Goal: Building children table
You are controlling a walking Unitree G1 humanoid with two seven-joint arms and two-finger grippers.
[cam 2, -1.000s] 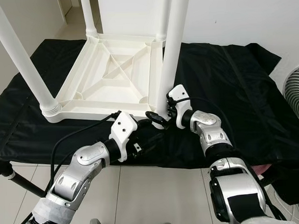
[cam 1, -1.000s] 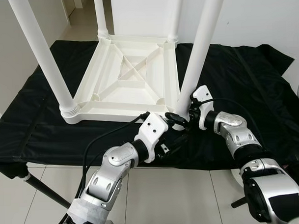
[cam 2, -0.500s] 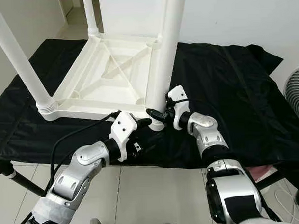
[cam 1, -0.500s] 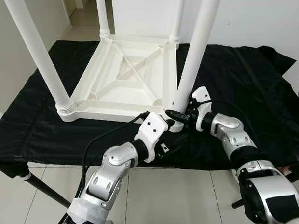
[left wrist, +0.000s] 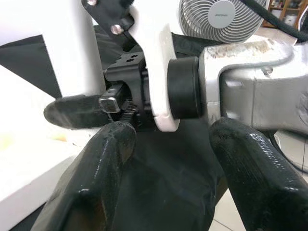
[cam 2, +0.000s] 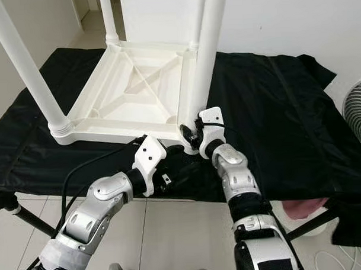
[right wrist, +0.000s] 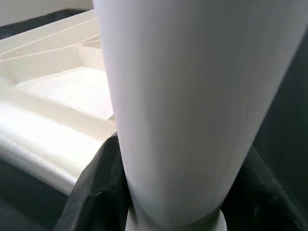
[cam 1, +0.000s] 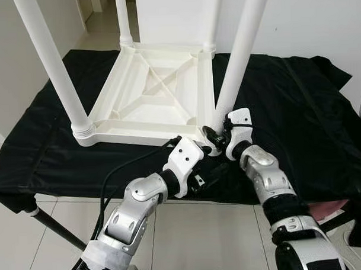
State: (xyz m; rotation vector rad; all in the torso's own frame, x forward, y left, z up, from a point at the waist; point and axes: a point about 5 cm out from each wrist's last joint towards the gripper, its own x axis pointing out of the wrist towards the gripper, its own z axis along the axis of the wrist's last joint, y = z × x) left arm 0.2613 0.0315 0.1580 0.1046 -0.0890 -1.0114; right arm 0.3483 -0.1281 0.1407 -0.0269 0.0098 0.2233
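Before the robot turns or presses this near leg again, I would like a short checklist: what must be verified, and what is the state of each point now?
1. Right gripper around the near right leg, low near its base: ok; the right wrist view shows a finger on each side of it.
2. Left gripper free of the leg: ok; it is open, just below the table corner.
3. Leg fully seated in its socket: cannot tell; the grippers hide the joint.
4. Leg upright: not ok; it looks tilted.
5. Upturned tabletop flat on the black cloth: ok.
6. Other three legs standing: ok.
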